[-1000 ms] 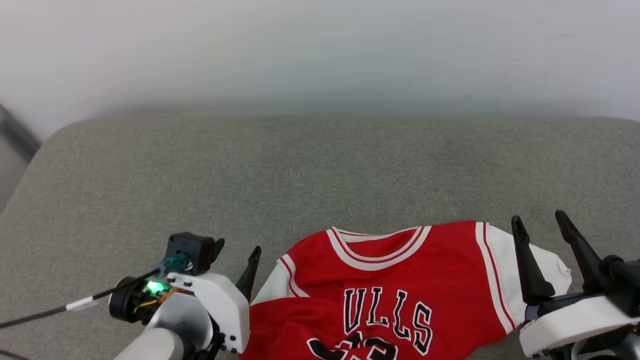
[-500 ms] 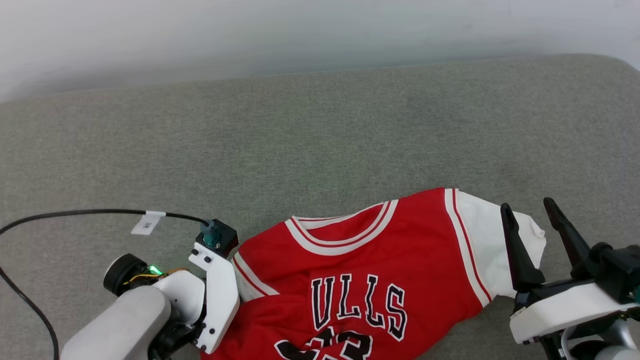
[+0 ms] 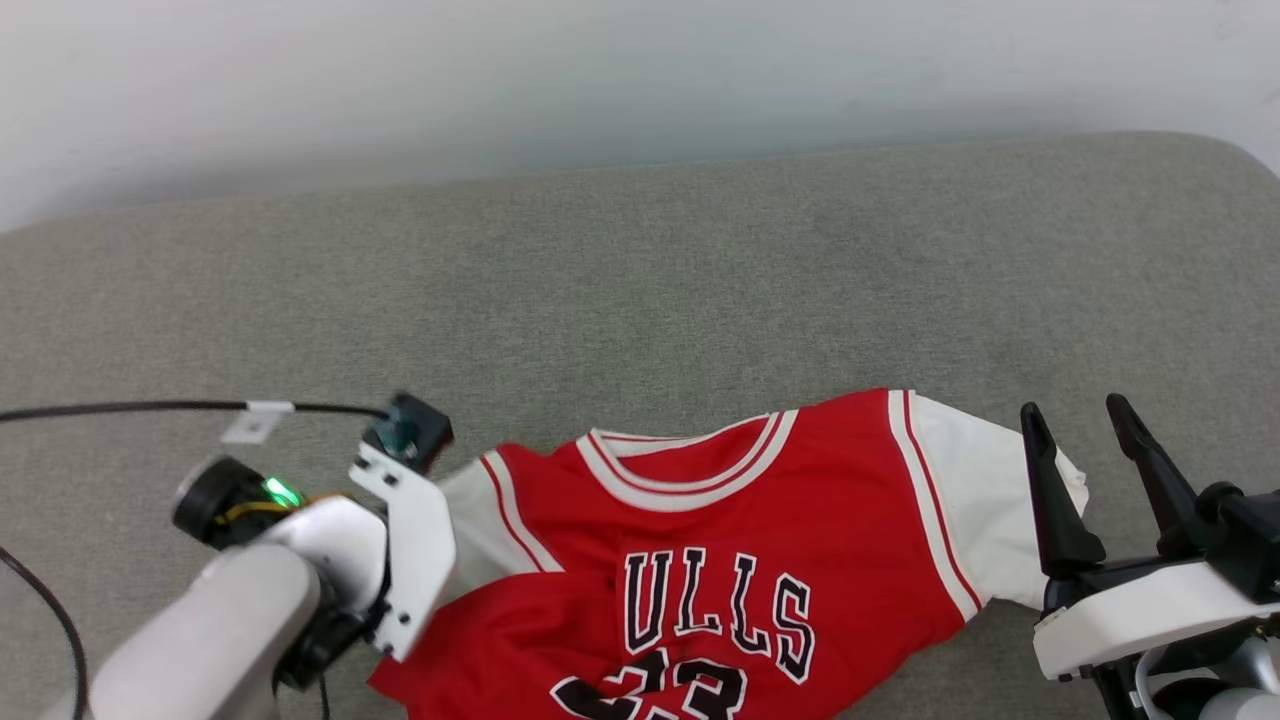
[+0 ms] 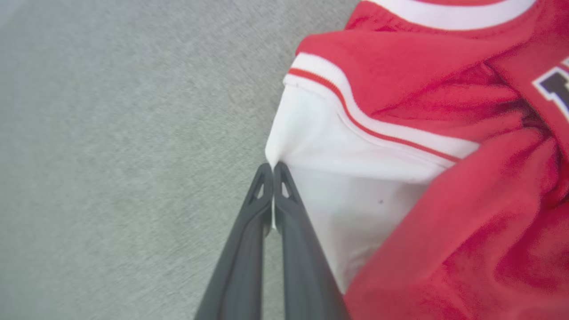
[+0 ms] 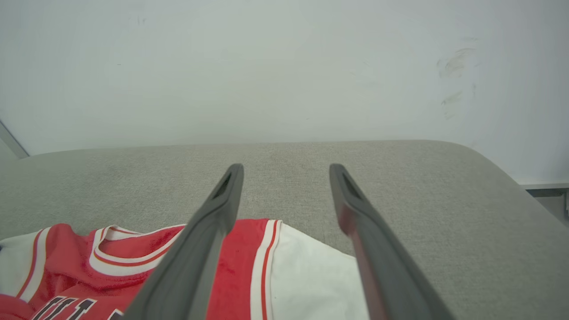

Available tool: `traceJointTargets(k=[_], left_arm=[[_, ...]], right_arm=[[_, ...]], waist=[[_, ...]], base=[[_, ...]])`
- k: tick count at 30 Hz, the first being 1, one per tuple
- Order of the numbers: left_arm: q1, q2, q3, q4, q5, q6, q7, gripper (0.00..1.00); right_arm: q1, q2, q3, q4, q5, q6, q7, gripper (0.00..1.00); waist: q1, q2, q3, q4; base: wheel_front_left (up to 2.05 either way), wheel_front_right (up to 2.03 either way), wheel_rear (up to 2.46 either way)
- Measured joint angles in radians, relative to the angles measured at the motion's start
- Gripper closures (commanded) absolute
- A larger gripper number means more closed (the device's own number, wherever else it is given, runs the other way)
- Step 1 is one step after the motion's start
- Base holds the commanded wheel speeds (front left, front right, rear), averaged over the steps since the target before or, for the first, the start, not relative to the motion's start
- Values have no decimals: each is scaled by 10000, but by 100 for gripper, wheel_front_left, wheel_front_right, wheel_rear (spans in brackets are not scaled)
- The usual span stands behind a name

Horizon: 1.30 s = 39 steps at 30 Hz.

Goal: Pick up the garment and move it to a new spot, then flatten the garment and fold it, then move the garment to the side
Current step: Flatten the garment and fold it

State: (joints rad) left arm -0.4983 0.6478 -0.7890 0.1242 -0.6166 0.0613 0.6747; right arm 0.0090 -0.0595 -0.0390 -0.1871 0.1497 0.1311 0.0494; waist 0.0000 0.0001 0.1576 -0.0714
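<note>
A white wall (image 5: 284, 66) backs the grey padded surface (image 3: 640, 280) where the red shirt (image 3: 760, 520) lies chest up, collar toward the wall, sleeves spread left to right. The left claw (image 4: 272, 168) is clamped on the left sleeve's white edge. The right claw (image 3: 1075, 410), fingers apart, stands at the other sleeve's end.

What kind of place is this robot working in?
Probably an indoor room: a grey fabric cushion, like a sofa or bed, against a plain white wall, a red jersey T-shirt on it.
</note>
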Motion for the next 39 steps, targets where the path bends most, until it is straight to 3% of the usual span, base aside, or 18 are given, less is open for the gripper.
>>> traceJointTargets(k=[4,11,20,21,22,23,24,30,39], left_arm=[[-583,336,173,-109,669,232,-295,100],[-1682,617,247,520,1131,71,-52,100],[-2098,-161,217,2673,604,-326,-61,100],[-2050,-268,221,2865,466,-368,-63,94],[-1984,-362,268,3003,339,-382,-178,66],[-1957,-412,337,3126,240,-382,-345,23],[-1918,-435,385,3221,205,-387,-506,0],[-1238,-817,815,3369,-119,-134,-2079,0],[-82,-1277,1703,2353,-343,805,-4984,0]], right_arm=[[2,12,-31,-19,0,0,12,0],[-111,33,-10,-100,6,0,10,0],[-505,61,171,134,82,0,-240,0],[-514,63,173,192,82,0,-284,0],[-519,63,161,244,84,0,-311,0],[-521,63,157,274,82,0,-313,0],[-522,69,148,295,82,0,-314,0],[-480,73,-88,316,35,0,-257,0],[-105,75,-326,69,-6,0,98,0]], waist=[[0,0,-68,95],[0,0,297,9],[2,0,1082,-463],[2,0,1118,-515],[2,0,1132,-554],[2,0,1117,-570],[2,0,1081,-568],[2,0,663,-396],[1,0,-239,153]], base=[[0,0,0],[0,0,0],[0,0,0],[0,0,0],[0,0,0],[0,0,0],[0,0,0],[0,0,0],[0,0,0]])
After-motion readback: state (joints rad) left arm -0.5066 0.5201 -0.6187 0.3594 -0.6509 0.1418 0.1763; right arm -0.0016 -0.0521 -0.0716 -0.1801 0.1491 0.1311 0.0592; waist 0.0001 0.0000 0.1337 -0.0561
